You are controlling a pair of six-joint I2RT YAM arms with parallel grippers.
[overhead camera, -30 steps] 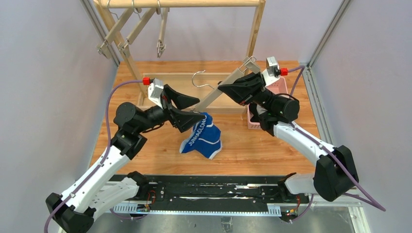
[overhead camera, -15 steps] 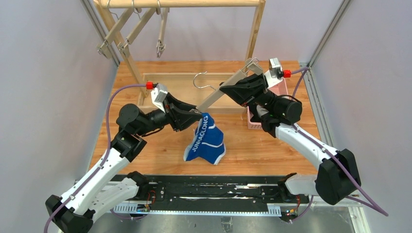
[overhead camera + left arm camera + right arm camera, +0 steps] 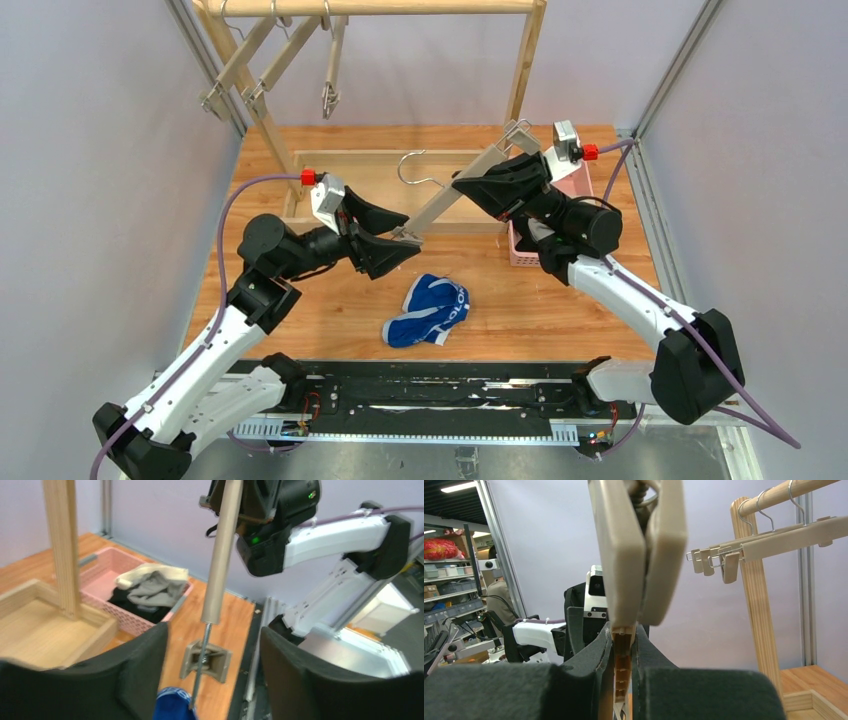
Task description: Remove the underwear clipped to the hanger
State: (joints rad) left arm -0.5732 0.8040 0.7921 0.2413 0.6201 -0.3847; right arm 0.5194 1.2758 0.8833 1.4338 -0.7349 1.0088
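The bright blue underwear (image 3: 427,311) with white trim lies crumpled on the wooden table, free of the hanger; its top edge (image 3: 172,705) shows low in the left wrist view. The tan hanger (image 3: 440,205) slants across the middle. My right gripper (image 3: 462,185) is shut on the hanger's bar (image 3: 624,675), just below its upper clip (image 3: 639,555). My left gripper (image 3: 410,235) stands open, its fingers on either side of the lower clip (image 3: 206,661) without touching it. Grey cloth (image 3: 155,587) and black cloth (image 3: 135,607) lie in the pink basket (image 3: 100,570).
The pink basket (image 3: 521,255) sits at the right under my right arm. A wooden rack (image 3: 370,7) at the back carries several bare clip hangers (image 3: 245,65), and its base frame (image 3: 330,158) lies on the table behind my left gripper.
My left gripper closed on the lower clip, then parted again. The blue underwear dropped from the clip onto the table. The right arm held the hanger almost still.
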